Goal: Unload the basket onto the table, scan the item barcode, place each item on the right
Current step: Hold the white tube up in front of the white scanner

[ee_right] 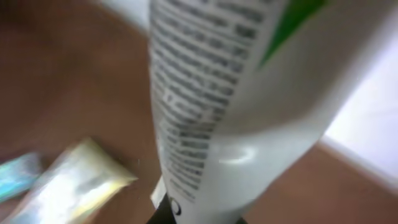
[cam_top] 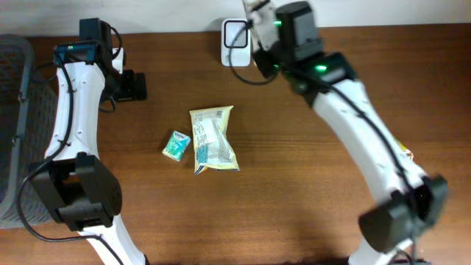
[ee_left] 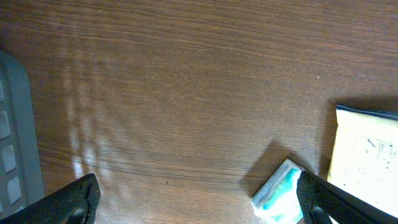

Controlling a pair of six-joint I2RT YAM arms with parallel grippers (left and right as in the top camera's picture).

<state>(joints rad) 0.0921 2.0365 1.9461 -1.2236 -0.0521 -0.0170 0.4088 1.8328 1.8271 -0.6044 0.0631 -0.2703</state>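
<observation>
My right gripper [cam_top: 257, 16] is raised at the table's far edge, shut on the item [ee_right: 236, 93]. The item is a white tube with black print and a green mark, and it fills the blurred right wrist view. Only dark bits of that gripper [ee_right: 196, 219] show under it. The item's white end [cam_top: 255, 9] sits just above a white scanner box [cam_top: 234, 37] with a square window. No barcode shows clearly. My left gripper [cam_top: 136, 86] hovers over bare wood at the far left, open and empty [ee_left: 201, 208].
A yellow-white snack packet [cam_top: 213, 140] [ee_left: 367, 162] lies mid-table with a small teal packet [cam_top: 176, 145] [ee_left: 277, 196] to its left, close to my left gripper's right finger [ee_left: 329, 199]. A grey basket [cam_top: 11, 110] [ee_left: 12, 143] stands at the left edge.
</observation>
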